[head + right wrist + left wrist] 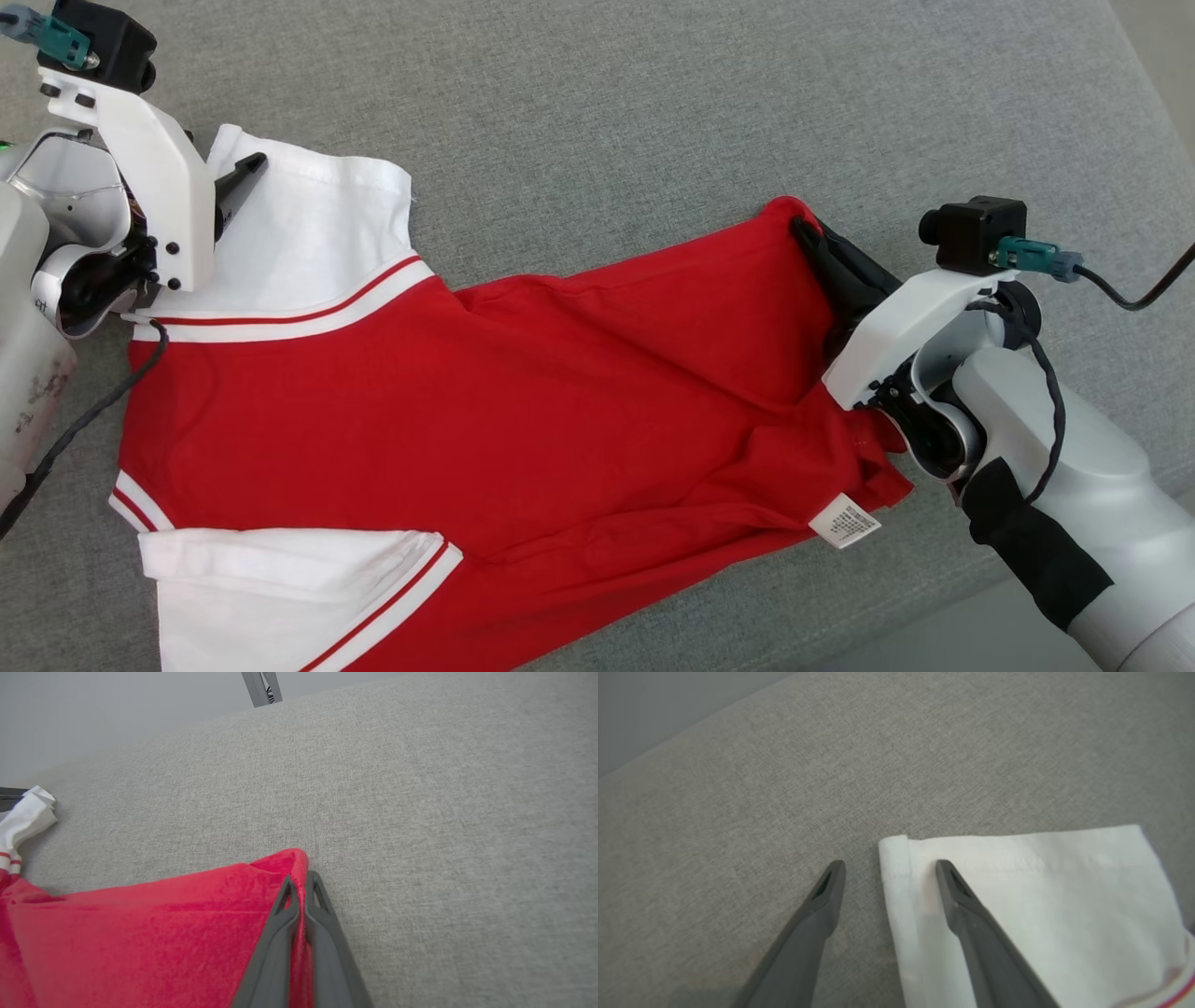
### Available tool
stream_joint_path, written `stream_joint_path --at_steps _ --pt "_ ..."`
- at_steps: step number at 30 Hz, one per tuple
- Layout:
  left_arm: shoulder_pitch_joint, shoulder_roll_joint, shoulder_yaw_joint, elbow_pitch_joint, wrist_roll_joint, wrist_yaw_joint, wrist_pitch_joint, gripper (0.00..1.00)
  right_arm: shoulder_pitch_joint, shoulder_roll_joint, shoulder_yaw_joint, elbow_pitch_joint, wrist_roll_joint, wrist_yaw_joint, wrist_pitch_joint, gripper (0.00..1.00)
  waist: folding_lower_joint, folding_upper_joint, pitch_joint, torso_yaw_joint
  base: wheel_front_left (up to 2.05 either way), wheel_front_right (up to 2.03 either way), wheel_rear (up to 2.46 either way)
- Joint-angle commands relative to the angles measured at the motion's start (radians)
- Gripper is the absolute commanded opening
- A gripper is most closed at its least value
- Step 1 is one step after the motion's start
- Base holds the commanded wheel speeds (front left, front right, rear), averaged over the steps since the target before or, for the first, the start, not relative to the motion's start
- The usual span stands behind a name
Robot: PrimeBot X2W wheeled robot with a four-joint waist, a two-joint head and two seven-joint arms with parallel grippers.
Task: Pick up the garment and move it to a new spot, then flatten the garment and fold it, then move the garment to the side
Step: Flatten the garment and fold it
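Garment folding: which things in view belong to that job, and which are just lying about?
Job:
red-and-white garment
left gripper, open astride the white sleeve's edge
right gripper, shut on a red corner

Lying about:
grey fabric surface
metal leg

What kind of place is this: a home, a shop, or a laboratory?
Probably an indoor workroom or test space, though I cannot be sure: a red-and-white garment lies on a wide grey fabric surface, with a plain pale wall and a grey metal strut behind it.
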Motion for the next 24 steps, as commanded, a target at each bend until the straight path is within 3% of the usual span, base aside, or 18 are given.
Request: stream_joint_path --at_steps 1,2,3,16,24 --pt "-0.02 0.003 -0.007 0.006 -0.011 -0.001 -0.006 0.7 -0.013 -0.003 0.007 0.003 0.007 0.0 -0.013 0.0 0.0 0.0 0.0 -0.002 0.0 0.0 0.0" --pt "-0.021 0.001 -0.017 0.011 -0.018 -0.001 -0.007 0.14 -0.016 -0.004 0.013 0.007 0.012 0.0 -0.019 0.0 0.0 0.0 -0.001 -0.003 0.0 0.0 0.0" --pt "-0.021 -0.002 -0.026 0.015 -0.027 -0.001 -0.009 0.0 -0.017 -0.006 0.017 0.011 0.017 0.0 -0.023 0.0 0.0 0.0 -0.004 -0.002 0.0 0.0 0.0" --pt "0.01 0.001 -0.092 -0.084 -0.225 -0.001 -0.096 0.0 0.056 -0.089 0.019 0.075 0.102 0.0 -0.071 0.0 0.0 0.0 -0.148 0.102 0.0 0.0 0.0" --pt "0.115 0.088 -0.144 -0.329 -0.444 -0.001 -0.056 0.0 0.135 -0.146 0.012 0.103 0.173 0.0 -0.051 0.0 0.0 0.0 -0.262 0.202 0.0 0.0 0.0"
